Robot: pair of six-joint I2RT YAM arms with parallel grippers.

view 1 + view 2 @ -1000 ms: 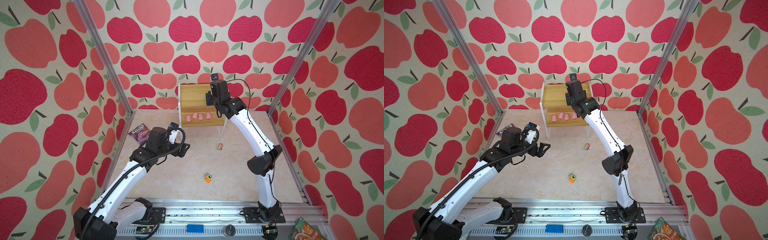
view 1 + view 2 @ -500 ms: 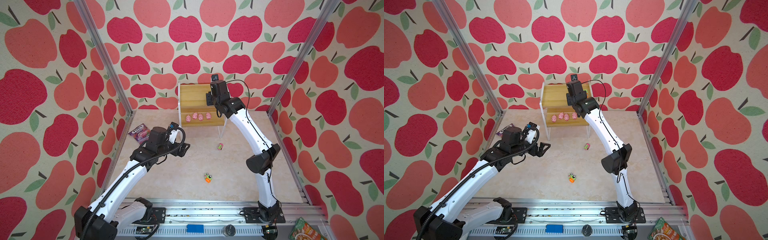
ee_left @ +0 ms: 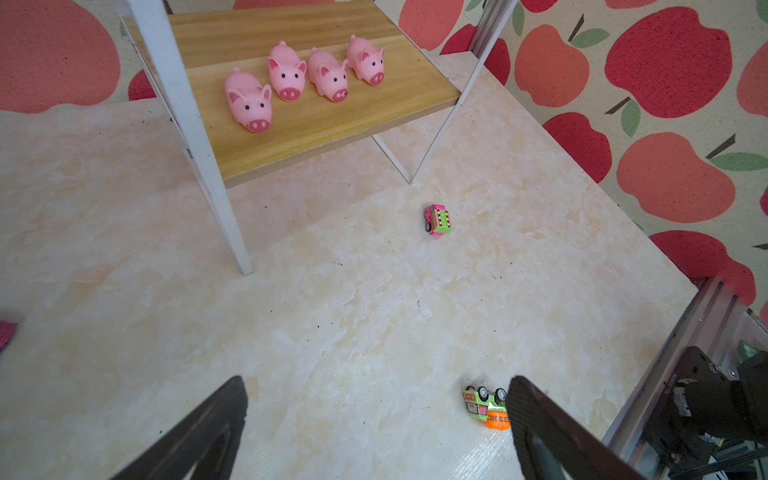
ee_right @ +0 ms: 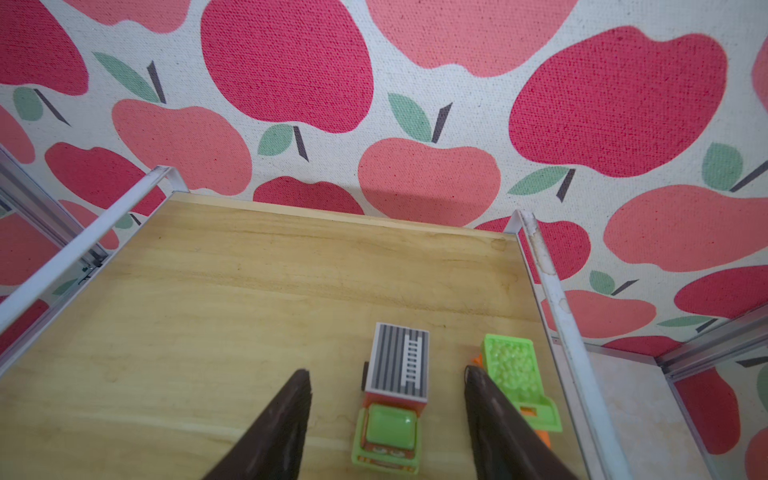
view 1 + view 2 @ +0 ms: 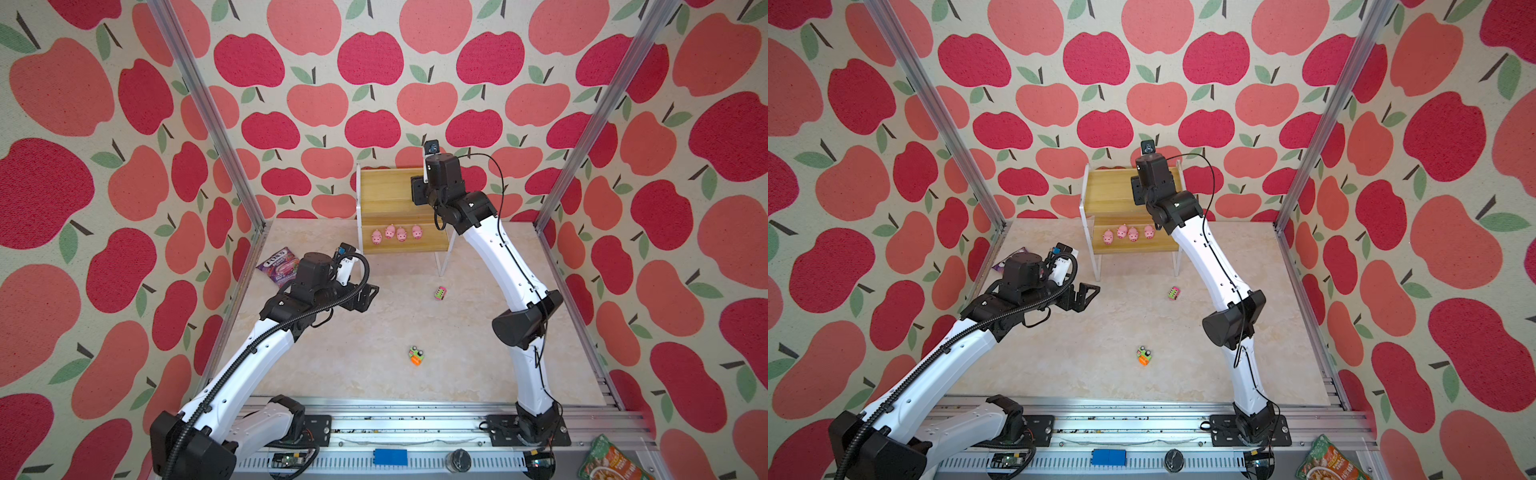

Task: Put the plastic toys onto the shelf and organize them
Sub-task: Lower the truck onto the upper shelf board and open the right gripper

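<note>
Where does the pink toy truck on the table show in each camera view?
Both top views: pink toy truck on the table, right of centre, before the right-hand leg of the shelf.
Left wrist: truck on the table near that leg's foot.
Right wrist: not in it.
Shared landmark: the shelf, in all four views.

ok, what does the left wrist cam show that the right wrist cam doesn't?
Left wrist only: four pigs in a row on the lower board of the shelf, a pink truck and a tipped green-and-orange car on the floor, and the open left end effector.
Right wrist only: the shelf's top board, with a ladder truck flanked by the open right end effector and a green dump truck beside it.
Both: the shelf and the apple wallpaper.
</note>
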